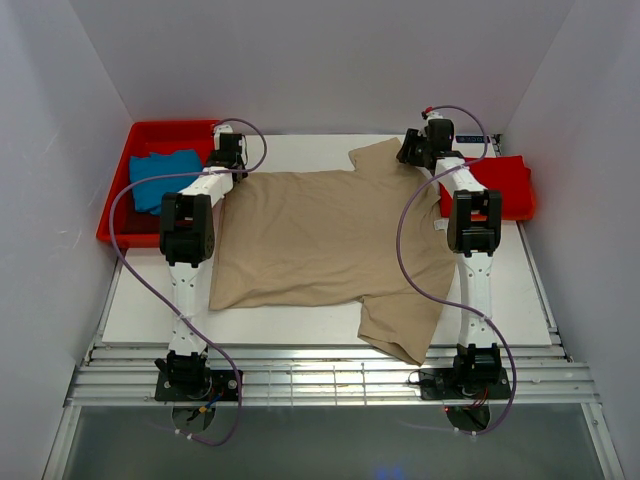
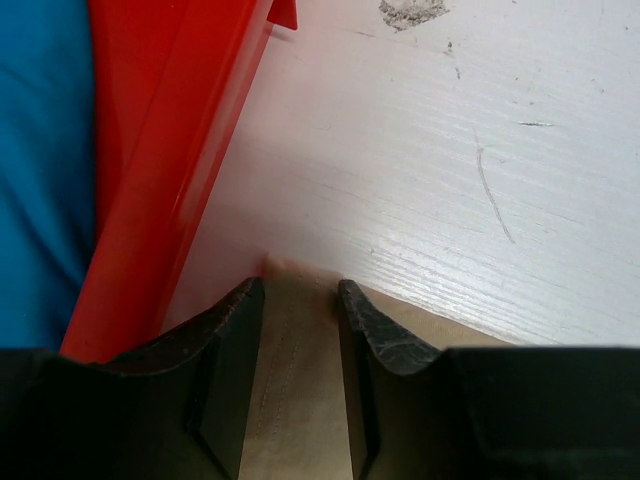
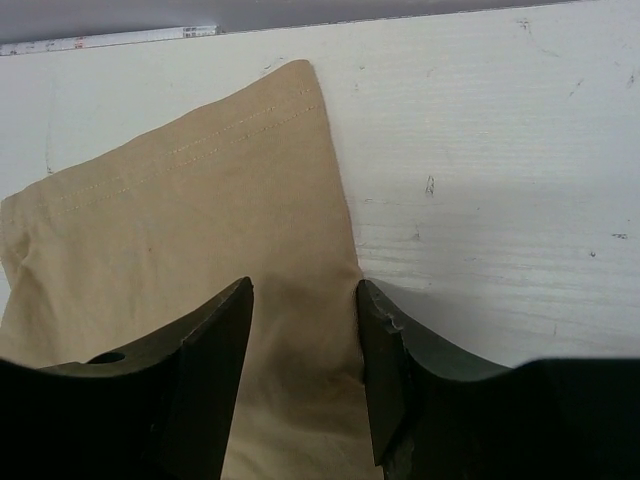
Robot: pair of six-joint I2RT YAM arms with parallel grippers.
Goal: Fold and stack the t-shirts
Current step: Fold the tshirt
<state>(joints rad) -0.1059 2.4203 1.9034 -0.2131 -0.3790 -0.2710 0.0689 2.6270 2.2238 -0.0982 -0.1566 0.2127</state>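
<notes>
A tan-beige t-shirt point(image 1: 320, 235) lies spread flat on the white table, one sleeve hanging over the near edge. My left gripper point(image 1: 228, 152) is at its far left corner. In the left wrist view the gripper point(image 2: 300, 285) is open, with the stitched corner of the tan shirt point(image 2: 295, 380) between the fingers. My right gripper point(image 1: 412, 152) is at the far right sleeve. In the right wrist view it point(image 3: 305, 285) is open and astride the sleeve point(image 3: 180, 220), whose edge puckers against one finger. A blue t-shirt point(image 1: 163, 178) lies in a tray. A red t-shirt point(image 1: 500, 185) lies folded at the right.
The rigid red plastic tray point(image 1: 112, 215) sits at the far left of the table; its wall point(image 2: 170, 150) is just left of my left fingers. The white table point(image 1: 520, 290) ends at a metal rail in front. Pale walls close in the left, right and back.
</notes>
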